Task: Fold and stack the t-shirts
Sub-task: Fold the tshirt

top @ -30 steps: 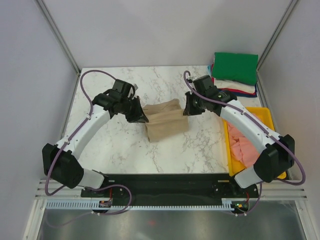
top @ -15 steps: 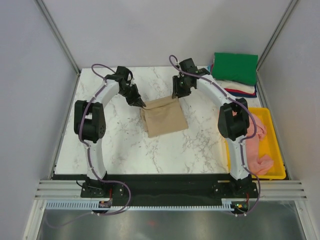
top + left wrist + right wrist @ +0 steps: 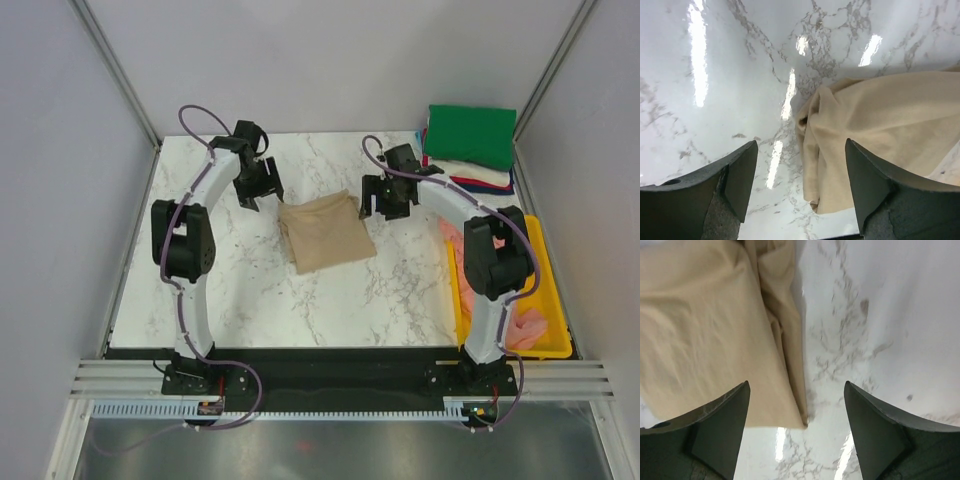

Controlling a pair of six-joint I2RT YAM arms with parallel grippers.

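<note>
Top external: both jaws released tan tee.

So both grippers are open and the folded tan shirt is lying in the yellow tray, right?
No. The left gripper and right gripper are open, but the folded tan shirt lies on the marble table between them, not in the yellow tray. The top view shows it.

The tool (fingers apart) over edge of tan t-shirt.
</note>
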